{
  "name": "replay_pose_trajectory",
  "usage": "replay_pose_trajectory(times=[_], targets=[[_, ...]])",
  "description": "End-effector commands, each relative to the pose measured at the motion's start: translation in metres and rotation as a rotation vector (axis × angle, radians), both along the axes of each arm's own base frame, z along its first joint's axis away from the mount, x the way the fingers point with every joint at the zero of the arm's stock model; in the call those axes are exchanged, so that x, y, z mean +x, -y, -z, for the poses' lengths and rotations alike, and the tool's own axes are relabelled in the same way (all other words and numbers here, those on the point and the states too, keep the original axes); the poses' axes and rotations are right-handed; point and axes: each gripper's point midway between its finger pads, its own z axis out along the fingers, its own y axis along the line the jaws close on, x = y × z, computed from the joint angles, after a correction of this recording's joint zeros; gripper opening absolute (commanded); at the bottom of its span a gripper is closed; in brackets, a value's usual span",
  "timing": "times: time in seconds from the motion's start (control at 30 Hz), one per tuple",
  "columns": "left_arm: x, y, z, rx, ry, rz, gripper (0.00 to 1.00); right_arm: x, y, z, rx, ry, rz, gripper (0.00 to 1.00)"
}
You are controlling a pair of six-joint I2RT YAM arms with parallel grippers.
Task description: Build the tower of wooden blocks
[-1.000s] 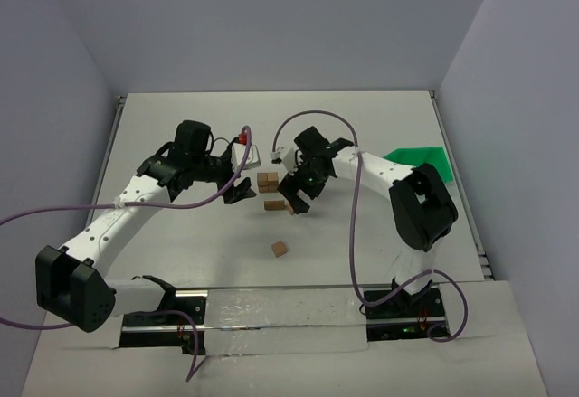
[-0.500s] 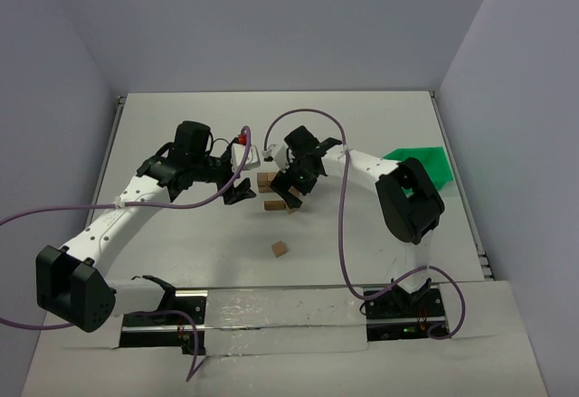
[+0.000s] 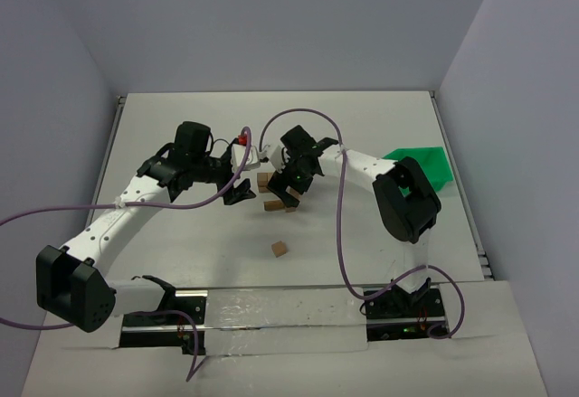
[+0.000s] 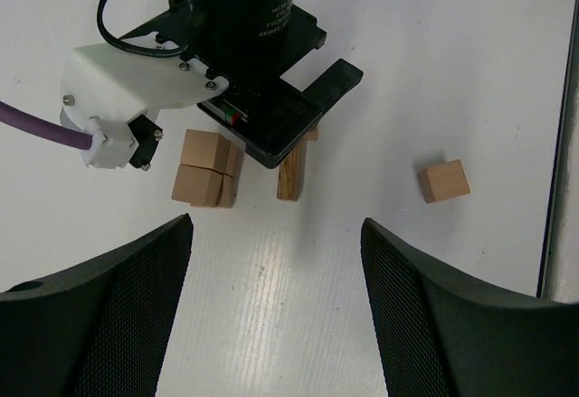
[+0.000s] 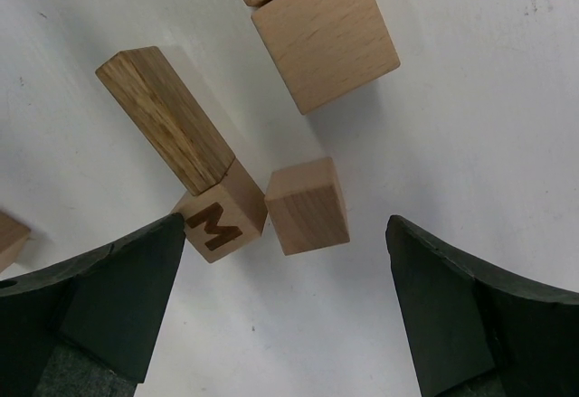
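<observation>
L hand (image 3: 239, 192) at 9 o'clock of the wood blocks (image 3: 264, 183) mid-counter (image 3: 181, 126), fingers (image 4: 99, 316) wide apart. Blocks: two cubes (image 4: 206, 169) pressed together, a darker long block (image 5: 167, 117) touching an "M" cube (image 5: 220, 214), w/ a plain cube (image 5: 308, 205) just beside. R hand (image 3: 290, 194) hangs over these, fingers (image 5: 470, 307) apart. Lone cube (image 3: 280, 249) at 6 o'clock, well apart. Green bin (image 3: 418, 162) at 3 o'clock.
</observation>
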Motion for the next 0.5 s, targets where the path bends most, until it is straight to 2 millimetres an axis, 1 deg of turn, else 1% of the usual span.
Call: replay_pose_trajectory(times=[0.0,0.17,0.27,0.37,0.47], targets=[[0.0,0.003,-0.008,-0.03,0.036,0.022,0.81,-0.002,-0.004,0.009,-0.009,-0.013,-0.027,0.97],[0.0,0.002,-0.009,-0.029,0.04,0.022,0.81,-0.008,-0.006,0.01,0.005,-0.031,-0.047,0.93],[0.0,0.001,-0.01,-0.028,0.043,0.018,0.8,-0.014,-0.007,0.011,0.004,-0.048,-0.06,0.88],[-0.001,0.0,-0.01,-0.027,0.047,0.017,0.8,-0.023,-0.007,0.011,0.006,-0.066,-0.077,0.8],[-0.001,-0.001,-0.009,-0.027,0.048,0.013,0.8,-0.032,-0.005,0.013,0.008,-0.08,-0.082,0.76]])
